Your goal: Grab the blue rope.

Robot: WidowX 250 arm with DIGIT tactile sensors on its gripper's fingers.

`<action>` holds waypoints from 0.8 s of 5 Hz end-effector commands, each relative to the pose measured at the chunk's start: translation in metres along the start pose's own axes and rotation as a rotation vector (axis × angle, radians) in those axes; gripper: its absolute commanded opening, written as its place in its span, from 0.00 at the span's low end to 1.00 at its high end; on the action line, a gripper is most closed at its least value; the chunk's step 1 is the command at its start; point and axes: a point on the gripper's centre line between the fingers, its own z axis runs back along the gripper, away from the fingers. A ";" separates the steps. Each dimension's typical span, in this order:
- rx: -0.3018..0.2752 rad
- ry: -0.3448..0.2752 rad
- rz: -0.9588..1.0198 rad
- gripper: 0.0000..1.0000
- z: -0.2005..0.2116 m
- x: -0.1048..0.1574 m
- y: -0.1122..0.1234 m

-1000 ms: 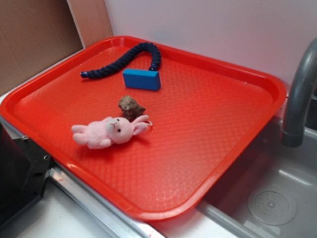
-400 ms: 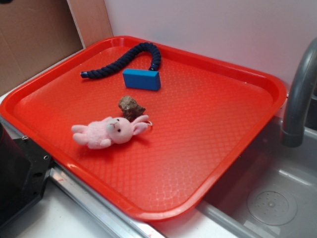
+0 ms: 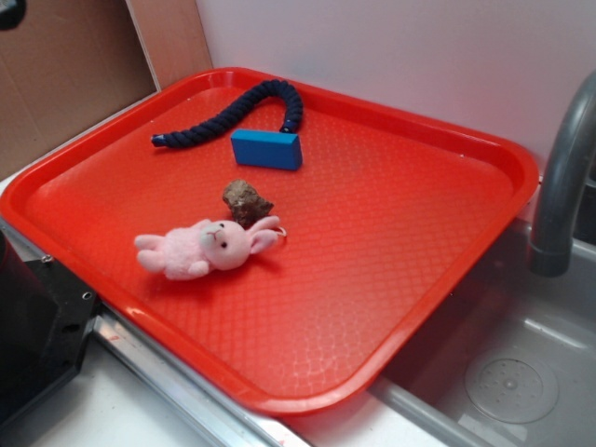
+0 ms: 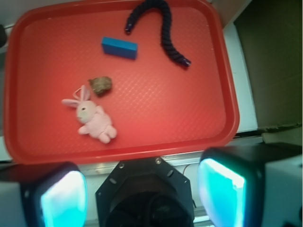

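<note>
Gripper [image 4: 142, 189] stood wide open, empty; tray [image 3: 484, 233] held one blue rope [image 3: 233, 112], block [image 3: 266, 149], rock [image 3: 247, 200], plush bunny [image 3: 207, 248].

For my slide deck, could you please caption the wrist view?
Open gripper above a red plastic tray holding a dark navy twisted rope, blue block, brown lump and pink plush bunny.

The blue rope [image 4: 161, 26] loses its top bend at the wrist view's edge; the tool [image 4: 142, 191] fingertips blur.

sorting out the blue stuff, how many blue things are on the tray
2: the blue rope curves along the red tray's far edge, and the blue block lies just in front of it. None looks hidden.
</note>
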 end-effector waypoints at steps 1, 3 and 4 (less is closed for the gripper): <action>0.021 -0.053 0.074 1.00 -0.052 0.049 0.022; 0.053 -0.059 0.160 1.00 -0.109 0.109 0.052; 0.052 0.020 0.202 1.00 -0.139 0.129 0.073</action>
